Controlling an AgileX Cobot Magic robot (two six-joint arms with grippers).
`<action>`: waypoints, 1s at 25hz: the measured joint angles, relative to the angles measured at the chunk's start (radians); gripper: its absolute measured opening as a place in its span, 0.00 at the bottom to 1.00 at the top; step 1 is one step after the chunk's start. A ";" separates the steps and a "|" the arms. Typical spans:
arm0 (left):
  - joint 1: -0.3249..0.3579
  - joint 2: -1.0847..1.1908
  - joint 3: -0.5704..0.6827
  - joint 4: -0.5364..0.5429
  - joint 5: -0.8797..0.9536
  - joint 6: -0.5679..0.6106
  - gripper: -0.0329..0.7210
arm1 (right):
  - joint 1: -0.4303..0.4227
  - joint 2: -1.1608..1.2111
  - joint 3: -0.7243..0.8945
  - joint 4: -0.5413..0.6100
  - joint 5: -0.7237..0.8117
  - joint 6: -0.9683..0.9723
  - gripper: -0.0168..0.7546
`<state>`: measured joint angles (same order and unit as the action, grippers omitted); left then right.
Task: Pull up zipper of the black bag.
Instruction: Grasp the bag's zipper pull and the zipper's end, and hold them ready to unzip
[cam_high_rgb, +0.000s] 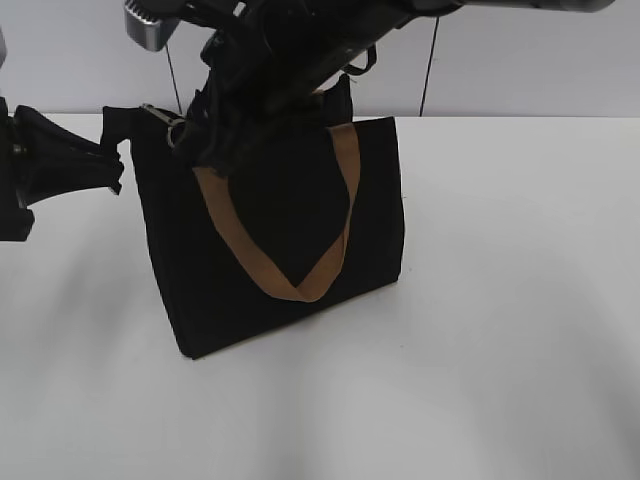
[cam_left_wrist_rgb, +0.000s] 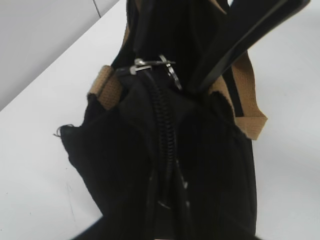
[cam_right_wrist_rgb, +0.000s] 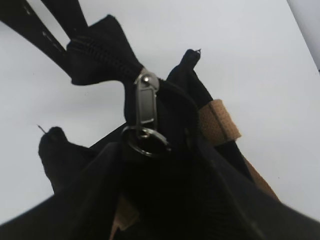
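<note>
On the white bench (cam_high_rgb: 500, 380), your left hand (cam_high_rgb: 112, 160) clamps the black bag (cam_high_rgb: 290, 300)'s end tab; right hand (cam_high_rgb: 215, 140) state unclear. If the ring pull (cam_right_wrist_rgb: 145, 141) slips, the zipper (cam_left_wrist_rgb: 165, 135) stalls.

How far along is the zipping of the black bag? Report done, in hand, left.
Done: the left gripper pinches the black bag by its end tab, and a short zipper stretch beyond the slider is closed. In hand: the right gripper sits at the ring pull; its grip is unclear. Left: running the slider along the open top.
</note>
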<state>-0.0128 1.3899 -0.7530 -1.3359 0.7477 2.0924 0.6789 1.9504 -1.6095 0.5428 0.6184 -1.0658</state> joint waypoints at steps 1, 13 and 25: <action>0.000 0.000 0.000 0.000 0.000 0.000 0.08 | 0.000 0.004 0.000 0.000 -0.005 -0.007 0.49; 0.000 0.000 0.000 0.000 0.000 0.000 0.08 | 0.004 0.009 0.000 0.003 -0.038 -0.029 0.48; 0.000 0.000 0.000 0.000 -0.005 0.000 0.08 | 0.034 0.009 0.000 0.003 0.005 -0.007 0.15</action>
<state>-0.0128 1.3899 -0.7530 -1.3359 0.7426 2.0924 0.7133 1.9596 -1.6095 0.5456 0.6238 -1.0723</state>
